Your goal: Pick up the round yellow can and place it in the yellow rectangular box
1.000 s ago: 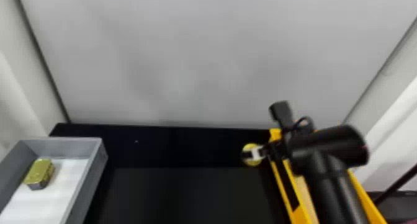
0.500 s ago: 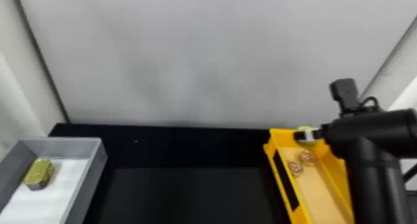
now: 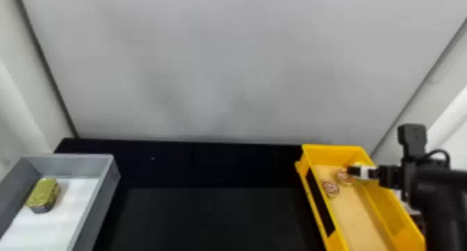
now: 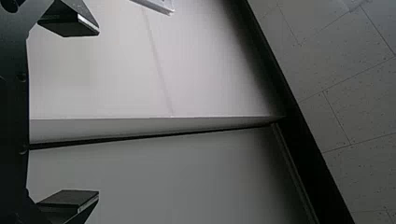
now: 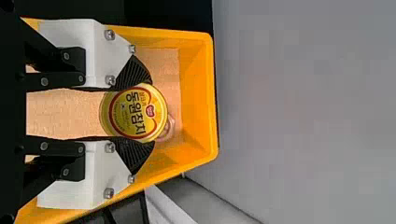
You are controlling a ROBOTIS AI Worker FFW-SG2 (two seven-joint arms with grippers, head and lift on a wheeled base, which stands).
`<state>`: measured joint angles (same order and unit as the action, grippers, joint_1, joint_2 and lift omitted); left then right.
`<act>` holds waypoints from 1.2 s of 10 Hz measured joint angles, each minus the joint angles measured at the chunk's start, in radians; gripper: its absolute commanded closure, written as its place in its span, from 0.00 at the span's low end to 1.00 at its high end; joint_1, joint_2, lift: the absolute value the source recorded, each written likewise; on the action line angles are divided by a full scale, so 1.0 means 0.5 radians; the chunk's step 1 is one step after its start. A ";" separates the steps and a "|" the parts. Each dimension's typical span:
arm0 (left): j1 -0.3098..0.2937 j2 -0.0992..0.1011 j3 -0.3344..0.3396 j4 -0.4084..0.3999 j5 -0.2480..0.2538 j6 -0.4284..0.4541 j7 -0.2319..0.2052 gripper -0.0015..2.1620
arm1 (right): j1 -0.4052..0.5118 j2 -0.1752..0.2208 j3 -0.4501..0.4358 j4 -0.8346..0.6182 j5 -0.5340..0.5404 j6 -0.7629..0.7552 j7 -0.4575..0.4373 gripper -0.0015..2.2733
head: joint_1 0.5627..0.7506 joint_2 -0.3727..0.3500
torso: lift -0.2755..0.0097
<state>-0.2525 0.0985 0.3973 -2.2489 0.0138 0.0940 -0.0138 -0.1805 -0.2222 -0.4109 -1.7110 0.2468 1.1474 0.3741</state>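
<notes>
The biggest thing I have is the black desk (image 3: 215,219), with the yellow rectangular box (image 3: 326,156) on my right as I look through the head camera. Well off to the left of that box is the grey bin (image 3: 97,208), pale-floored. My left pincer (image 4: 99,112) is idle in its own wrist view, wide apart with nothing between its fingers. My right pincer (image 5: 150,112) is over the inside of the box, near the end farthest from me.

Next down in size is the gold-lidded tin (image 3: 42,193), in the bin left of the box; I don't need it. The round yellow can (image 5: 133,113) is inside the outline of the box, in the right pincer. I can't judge how much air is under it. I expect it to be stiff and fairly weighty for its size, smooth enough to slip if pinched off-centre, so opposite sides of its round wall are the place to hold. The ribbed pads (image 5: 134,74) do that, open only as far as the can is wide and closed on it from both sides.

Smallest are two round pieces, one (image 3: 330,188) and another (image 3: 345,176), on the box floor; I'd lower gently beside them, then let go.
</notes>
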 measured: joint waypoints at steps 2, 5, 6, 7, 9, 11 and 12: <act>0.006 0.000 0.012 0.000 0.000 -0.009 0.000 0.03 | 0.147 -0.102 0.028 0.260 -0.846 -0.297 -0.511 0.36 | 0.49 0.29 | 0.94; 0.017 -0.002 0.023 0.000 0.001 -0.013 0.000 0.03 | 0.253 -0.199 0.139 0.481 -1.279 -0.516 -0.714 0.36 | 0.49 0.29 | 0.94; 0.021 -0.004 0.027 -0.003 0.003 -0.013 0.000 0.03 | 0.268 -0.201 0.142 0.492 -1.288 -0.521 -0.734 0.36 | 0.49 0.29 | 0.94; 0.022 -0.005 0.031 -0.005 0.005 -0.011 0.000 0.03 | 0.275 -0.200 0.134 0.490 -1.285 -0.510 -0.744 0.36 | 0.49 0.29 | 0.94; 0.023 -0.005 0.032 -0.008 0.006 -0.005 -0.001 0.03 | 0.281 -0.200 0.120 0.478 -1.279 -0.471 -0.768 0.36 | 0.49 0.29 | 0.94; 0.018 -0.004 0.031 -0.011 0.007 -0.002 -0.003 0.03 | 0.291 -0.200 0.115 0.476 -1.276 -0.446 -0.781 0.36 | 0.49 0.29 | 0.94; 0.017 -0.003 0.031 -0.012 0.007 0.000 -0.003 0.03 | 0.295 -0.201 0.114 0.476 -1.274 -0.440 -0.786 0.33 | 0.49 0.29 | 0.94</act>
<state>-0.2439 0.0970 0.4126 -2.2548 0.0173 0.0940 -0.0153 -0.0332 -0.3227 -0.3539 -1.4728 -0.3904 0.9273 -0.0190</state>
